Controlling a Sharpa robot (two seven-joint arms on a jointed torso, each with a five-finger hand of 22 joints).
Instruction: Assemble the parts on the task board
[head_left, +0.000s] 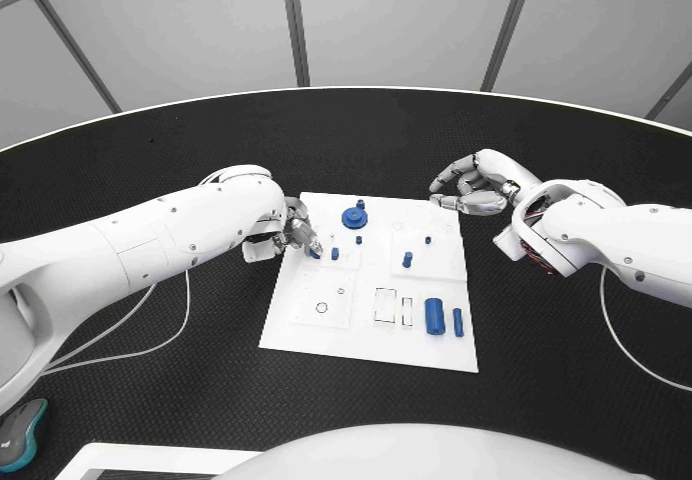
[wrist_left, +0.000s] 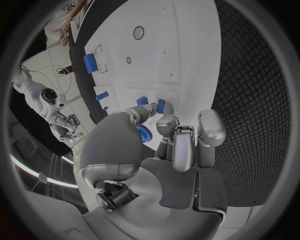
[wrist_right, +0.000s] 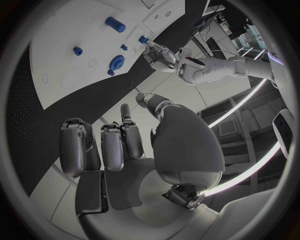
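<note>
The white task board (head_left: 310, 335) lies mid-table. My left hand (head_left: 296, 235) is at its left edge, fingertips (wrist_left: 165, 120) down beside two small blue pegs (head_left: 315, 252) (head_left: 335, 254); a grip on either is unclear. In the left wrist view the pegs (wrist_left: 142, 101) (wrist_left: 160, 106) stand just past thumb and finger. A blue gear (head_left: 353, 217) stands just beyond that hand. Further small pegs (head_left: 407, 260) stand mid-board, and a thick blue cylinder (head_left: 433, 312) and a thin blue bar (head_left: 457, 322) lie at the near right. My right hand (head_left: 476, 185) hovers off the far right corner, fingers curled (wrist_right: 112, 145), holding nothing.
A teal object (head_left: 22, 432) lies at the table's near left edge, and a white sheet (head_left: 159, 460) at the near edge. Cables trail on the table beside the left arm (head_left: 144, 330) and the right arm (head_left: 635, 350).
</note>
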